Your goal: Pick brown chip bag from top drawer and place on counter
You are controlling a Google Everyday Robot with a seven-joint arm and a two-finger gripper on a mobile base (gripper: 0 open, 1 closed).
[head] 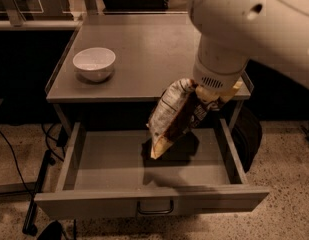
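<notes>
The brown chip bag (173, 116) hangs tilted in the air above the open top drawer (144, 164), its pale end pointing down and its white label panel facing left. My gripper (206, 104) is shut on the bag's upper end, just below the white wrist, in front of the counter's front edge. The counter (154, 54) is the flat grey cabinet top behind the bag. The drawer is pulled out, with a loop handle on its front panel. The bag's shadow lies on the drawer floor.
A white bowl (94, 63) stands on the left part of the counter. My large white arm (254, 19) fills the upper right. Dark cables (24, 154) lie on the speckled floor at left. A pale ledge with glass panels runs behind the counter.
</notes>
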